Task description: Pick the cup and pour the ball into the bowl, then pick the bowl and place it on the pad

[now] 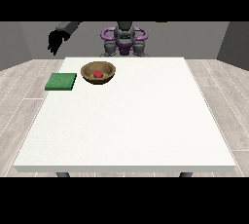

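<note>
Raised at the view's left, a black hand (54,43) hangs with fingers straight and apart, holding nothing. On the white table (131,121), a round brown wooden bowl (98,72) cradles a small red ball (98,74). Just beside the bowl, toward the hand, lies a flat green square pad (61,82).

The bench (131,121) is plain white, with no pattern on its top. Near its far left corner the pad (61,82) is an even green. Just beside it, toward the far edge, the bowl (98,72) is brown like wood, darker inside, and the ball (98,74) in it is red. The hand (55,41) at the view's left is black, on a dark grey arm (69,27). The robot's body (124,40) is grey with purple rings. The floor (24,96) shows pale grey-brown planks. The walls (194,38) are flat grey.
</note>
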